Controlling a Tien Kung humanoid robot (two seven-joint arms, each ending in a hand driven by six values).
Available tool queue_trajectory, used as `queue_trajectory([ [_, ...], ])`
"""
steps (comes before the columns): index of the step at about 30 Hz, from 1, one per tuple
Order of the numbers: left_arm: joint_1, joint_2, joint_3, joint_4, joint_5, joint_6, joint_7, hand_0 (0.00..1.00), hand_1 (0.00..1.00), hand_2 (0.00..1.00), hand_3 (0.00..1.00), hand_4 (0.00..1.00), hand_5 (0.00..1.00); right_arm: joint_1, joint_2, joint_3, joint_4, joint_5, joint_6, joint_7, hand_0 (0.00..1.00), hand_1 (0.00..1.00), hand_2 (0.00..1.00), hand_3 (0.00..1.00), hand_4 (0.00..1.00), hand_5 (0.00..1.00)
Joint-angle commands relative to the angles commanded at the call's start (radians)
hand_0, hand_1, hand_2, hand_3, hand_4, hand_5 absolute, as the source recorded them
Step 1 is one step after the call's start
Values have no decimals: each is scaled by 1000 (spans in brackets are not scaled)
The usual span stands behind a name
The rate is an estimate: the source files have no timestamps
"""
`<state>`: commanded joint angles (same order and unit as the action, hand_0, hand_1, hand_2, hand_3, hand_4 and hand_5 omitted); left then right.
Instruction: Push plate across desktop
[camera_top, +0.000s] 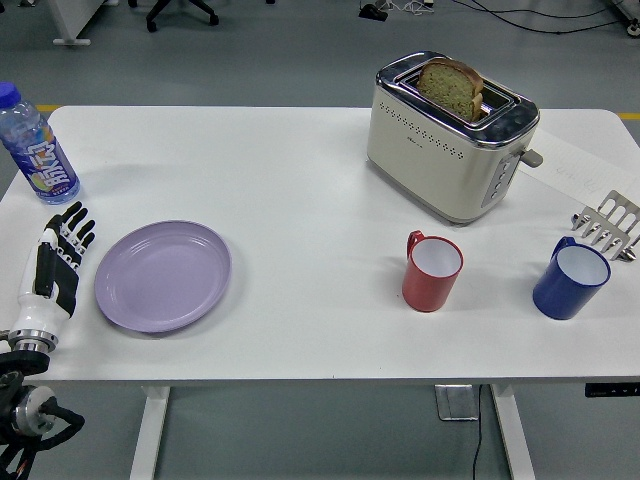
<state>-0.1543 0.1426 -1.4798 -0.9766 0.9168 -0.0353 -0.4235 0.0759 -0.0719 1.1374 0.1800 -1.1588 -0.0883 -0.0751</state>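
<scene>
- The white rectangular table (300, 200) fills most of the frame, its near edge running along the lower part of the picture.
- A cream-coloured toaster with a chrome top (450, 135) stands in the upper right of the frame, with a slice of brown bread (452, 87) sticking up out of one slot.
- A round, shallow lilac plate (163, 275) lies flat at the lower left of the frame, near the table's front edge.
- The robot's black-and-white left hand (55, 265) rests at the far left, just beside the plate's left rim; the fingers are stretched out straight, pointing up-frame, holding nothing.
- A clear plastic bottle with a blue cap and blue label (36, 148) stands upright in the upper left, above the hand.
- A dark blue mug (572, 280) sits at the lower right.
- A red mug with a white inside (432, 270) stands right of centre, left of the blue one.
- A small metal rack (608, 225) lies at the right edge.
</scene>
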Motion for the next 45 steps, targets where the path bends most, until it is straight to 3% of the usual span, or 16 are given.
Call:
queue_trajectory([
  [45,-9,-69,58,14,-33,5,-21,916,929,929,888,483,998,-11,7,-1,0,-28,6,-7,600,542,640,615,132,361],
])
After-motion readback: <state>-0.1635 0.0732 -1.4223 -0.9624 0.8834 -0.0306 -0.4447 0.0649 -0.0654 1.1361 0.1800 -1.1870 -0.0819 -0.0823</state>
